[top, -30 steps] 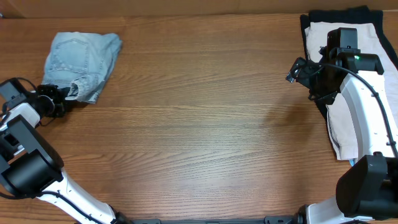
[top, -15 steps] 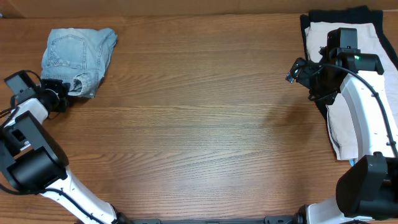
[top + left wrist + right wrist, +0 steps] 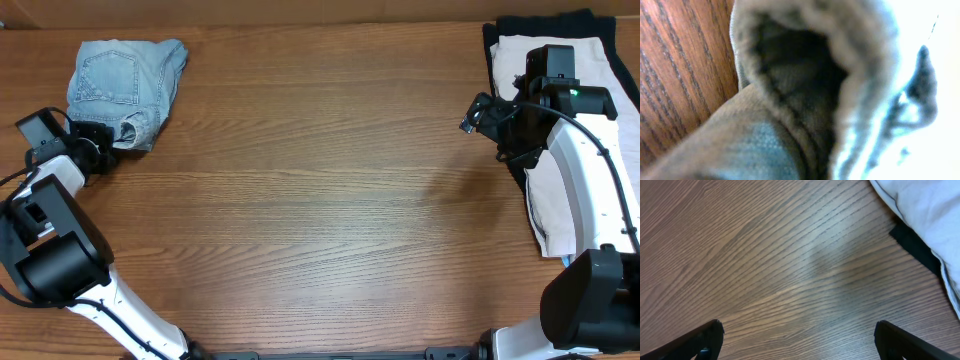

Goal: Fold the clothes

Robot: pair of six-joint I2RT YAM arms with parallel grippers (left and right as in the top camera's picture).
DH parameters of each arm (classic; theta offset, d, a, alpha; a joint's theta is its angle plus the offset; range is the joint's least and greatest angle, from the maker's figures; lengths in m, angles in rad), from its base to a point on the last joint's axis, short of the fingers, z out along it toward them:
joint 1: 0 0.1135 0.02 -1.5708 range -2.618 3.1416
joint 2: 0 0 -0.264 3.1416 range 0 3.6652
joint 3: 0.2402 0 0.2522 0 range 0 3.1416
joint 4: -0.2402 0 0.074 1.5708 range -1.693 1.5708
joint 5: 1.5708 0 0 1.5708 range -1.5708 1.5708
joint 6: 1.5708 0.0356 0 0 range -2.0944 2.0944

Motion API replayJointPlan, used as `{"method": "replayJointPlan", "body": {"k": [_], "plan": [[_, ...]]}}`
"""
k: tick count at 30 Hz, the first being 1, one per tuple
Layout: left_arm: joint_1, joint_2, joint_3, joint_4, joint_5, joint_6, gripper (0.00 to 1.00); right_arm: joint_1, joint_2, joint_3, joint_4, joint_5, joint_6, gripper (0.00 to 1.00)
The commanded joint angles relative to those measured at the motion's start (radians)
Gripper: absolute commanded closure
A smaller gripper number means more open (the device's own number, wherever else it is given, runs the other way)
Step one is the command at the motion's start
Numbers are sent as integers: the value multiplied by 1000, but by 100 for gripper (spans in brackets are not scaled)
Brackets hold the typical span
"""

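A folded pair of light blue denim shorts (image 3: 122,85) lies at the table's far left corner. My left gripper (image 3: 106,147) is at its near left corner and is shut on the fabric. The left wrist view is filled with blurred denim folds (image 3: 755,145), and the fingers are hidden there. A white garment (image 3: 560,190) lies on a black one (image 3: 500,35) at the right edge. My right gripper (image 3: 478,115) hovers open and empty just left of that pile, over bare wood (image 3: 797,330). The white garment (image 3: 925,210) and the black edge (image 3: 912,242) show in the right wrist view.
The wooden table (image 3: 320,200) stretches between the two arms. The right arm's body lies over part of the white garment. The table's far edge runs just behind the shorts.
My left gripper has moved slightly toward the table's far edge, and the denim shorts have slid with it toward the far left corner. The right arm has not moved.
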Motion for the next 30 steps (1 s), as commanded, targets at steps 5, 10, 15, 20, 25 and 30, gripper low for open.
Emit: {"method": "replayJointPlan", "body": {"k": [5,10,15,20,25,30], "plan": [[13,37,-26,-6,170,40,9,-2,1,5,5,10,-4,0],[51,-17,-26,-87,270,35,0,-2,1,5,7,11,-4,0],[71,-154,-26,-299,144,36,0,-2,1,6,13,10,-4,0],[66,-374,-26,-462,-77,60,0,-2,1,5,13,10,-4,0],[63,-568,-26,-540,-136,121,0,-2,1,5,13,10,-4,0],[55,-686,-26,-591,-136,126,0,-2,1,6,11,10,-4,0]]}}
